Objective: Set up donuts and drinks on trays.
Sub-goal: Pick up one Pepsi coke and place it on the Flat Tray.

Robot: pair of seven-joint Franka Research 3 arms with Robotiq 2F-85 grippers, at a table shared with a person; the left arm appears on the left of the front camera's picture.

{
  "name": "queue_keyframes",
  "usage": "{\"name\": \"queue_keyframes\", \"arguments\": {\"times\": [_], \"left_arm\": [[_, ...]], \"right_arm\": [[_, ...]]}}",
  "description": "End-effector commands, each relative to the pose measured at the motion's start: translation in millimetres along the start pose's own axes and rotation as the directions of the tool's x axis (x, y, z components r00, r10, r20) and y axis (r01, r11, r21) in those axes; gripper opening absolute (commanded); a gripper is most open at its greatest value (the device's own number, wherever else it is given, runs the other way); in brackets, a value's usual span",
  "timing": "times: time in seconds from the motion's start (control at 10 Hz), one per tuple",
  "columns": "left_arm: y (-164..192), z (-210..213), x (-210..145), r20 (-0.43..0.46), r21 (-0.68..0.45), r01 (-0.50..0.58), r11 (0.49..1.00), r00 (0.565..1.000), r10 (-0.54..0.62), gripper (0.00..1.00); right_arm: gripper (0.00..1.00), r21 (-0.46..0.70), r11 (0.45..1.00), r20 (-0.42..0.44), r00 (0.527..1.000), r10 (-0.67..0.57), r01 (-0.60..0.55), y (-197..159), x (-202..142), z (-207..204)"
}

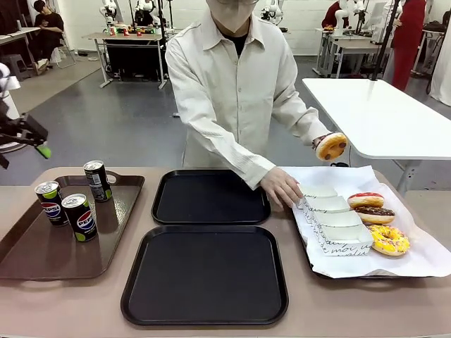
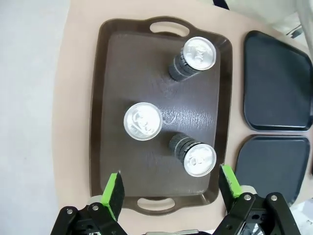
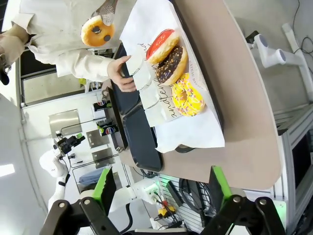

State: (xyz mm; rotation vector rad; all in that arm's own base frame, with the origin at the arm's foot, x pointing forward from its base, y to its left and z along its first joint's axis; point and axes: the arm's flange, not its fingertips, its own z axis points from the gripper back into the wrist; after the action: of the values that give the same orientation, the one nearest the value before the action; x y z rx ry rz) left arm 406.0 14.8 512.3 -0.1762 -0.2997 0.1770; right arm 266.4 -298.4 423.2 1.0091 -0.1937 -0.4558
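Three black Pepsi cans (image 1: 79,217) stand upright on a brown handled tray (image 1: 21,253). My left gripper (image 2: 171,188) hovers open high above them, its green pads (image 2: 113,193) spread wider than a can (image 2: 199,159). In the front view my left gripper (image 1: 39,146) sits at the far left edge, above the table. Two black trays (image 1: 206,274) (image 1: 210,197) lie bare in the middle. Red-glazed (image 1: 366,201), chocolate (image 1: 375,214) and yellow sprinkled donuts (image 1: 388,239) rest on white paper. The person holds a golden dotted donut (image 1: 330,146) in the air. My right gripper (image 3: 161,183) is open, well away from the donuts (image 3: 171,63).
The person's other hand (image 1: 280,189) rests on a row of white printed paper sleeves (image 1: 331,215) on the paper-lined tray (image 1: 352,273) at the right. Metal tongs (image 3: 108,10) grip the golden donut. A white table (image 1: 380,116) stands behind on the right.
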Motion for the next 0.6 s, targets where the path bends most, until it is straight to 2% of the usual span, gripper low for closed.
{"name": "queue_keyframes", "arguments": {"times": [0.0, 0.2, 0.5], "left_arm": [[-29, -16, -13, 0.007, 0.103, 0.017, 0.994, 1.0, -0.018, 1.0], [-51, -40, -33, -0.023, 0.171, 0.082, 0.982, 0.997, -0.079, 1.0], [-70, -56, -38, -0.022, 0.195, 0.094, 0.976, 0.996, -0.091, 1.0]], "right_arm": [[1.0, 0.0, 1.0, -0.013, 1.0, -0.009, 0.009, 0, -2, 2], [1.0, 0.0, 1.0, -0.013, 1.0, -0.009, 0.009, 0, -2, 2], [1.0, 0.0, 1.0, -0.013, 1.0, -0.009, 0.009, 0, -2, 2]]}}
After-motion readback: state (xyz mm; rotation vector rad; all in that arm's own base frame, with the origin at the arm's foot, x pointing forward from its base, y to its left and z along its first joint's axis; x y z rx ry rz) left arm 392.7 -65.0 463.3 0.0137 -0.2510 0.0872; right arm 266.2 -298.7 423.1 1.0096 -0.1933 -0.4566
